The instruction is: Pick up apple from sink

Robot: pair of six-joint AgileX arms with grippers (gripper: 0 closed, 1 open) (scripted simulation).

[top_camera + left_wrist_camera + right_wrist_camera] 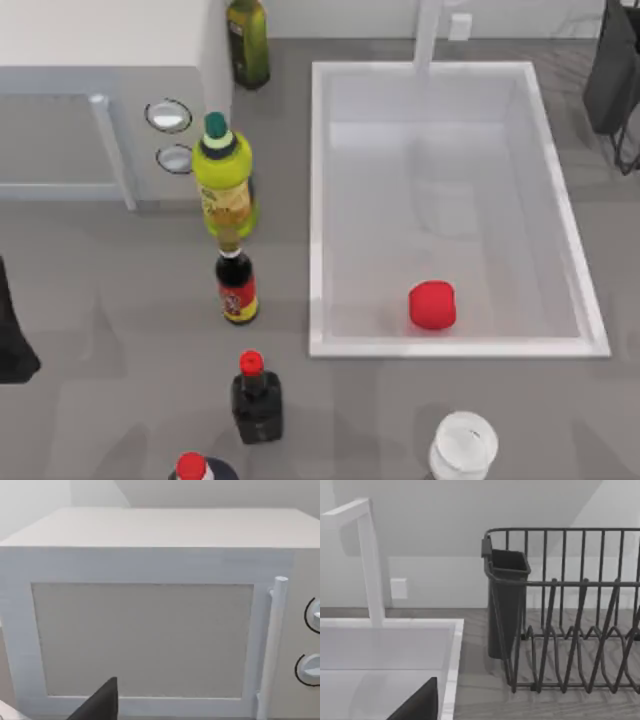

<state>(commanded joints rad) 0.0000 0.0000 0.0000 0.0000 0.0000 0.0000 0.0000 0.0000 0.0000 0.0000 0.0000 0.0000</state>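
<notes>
The apple (432,305) lies on the pale floor of the sink (318,200). It sits close to the sink wall at the bottom of the top view, about midway along it, with nothing touching it. A white faucet (428,35) rises from the sink's far rim and stands well apart from the apple.

The left arm (15,340) shows as a dark shape on the grey worktop (120,300), well to the left of the sink. In the left wrist view a dark wedge of the left tool (100,707) hangs before the door of a white microwave (150,530). The microwave stands left of the sink at the back. Whether this tool is spread or pressed together I cannot tell.

In the right wrist view a dark wedge of the right tool (420,705) hangs before the sink's right rim, well apart from the faucet. I cannot tell its state either. A dark wire dish rack (570,620) with a cutlery holder (507,600) stands just beside the sink on its right.

Left of the sink there is a row of bottles:
- a dark green bottle (248,40)
- a yellow-green bottle (224,180)
- a dark bottle with a red label (237,287)
- a red-capped dark bottle (256,395)

A white round container (464,445) stands in front of the sink's near rim.
</notes>
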